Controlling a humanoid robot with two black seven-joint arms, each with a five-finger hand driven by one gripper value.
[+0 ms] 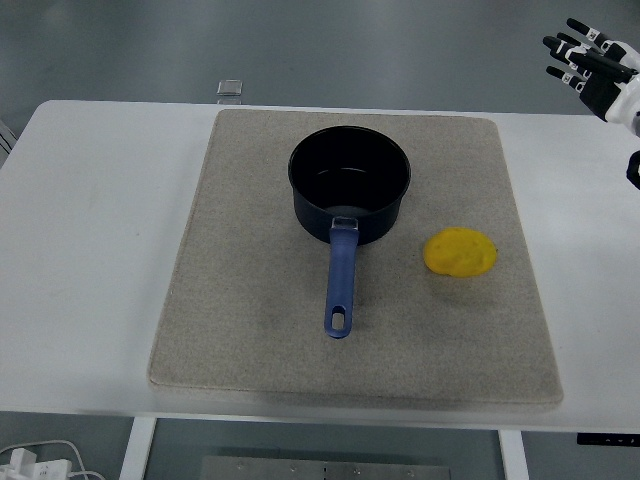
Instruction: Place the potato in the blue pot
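A dark blue pot (pixel 349 196) stands upright on a beige mat (pixel 250 300), near the mat's far middle, its blue handle (pixel 340 285) pointing toward the near edge. The pot looks empty. A yellow potato (pixel 460 252) lies on the mat to the right of the pot, apart from it. My right hand (pixel 588 62) is raised at the top right corner, beyond the table's far right, fingers spread and holding nothing. It is well away from the potato. My left arm is out of view.
The mat covers the middle of the white table (pixel 90 250). A small grey square object (pixel 230 89) sits at the table's far edge. Cables and a plug (pixel 30 462) lie on the floor at the bottom left.
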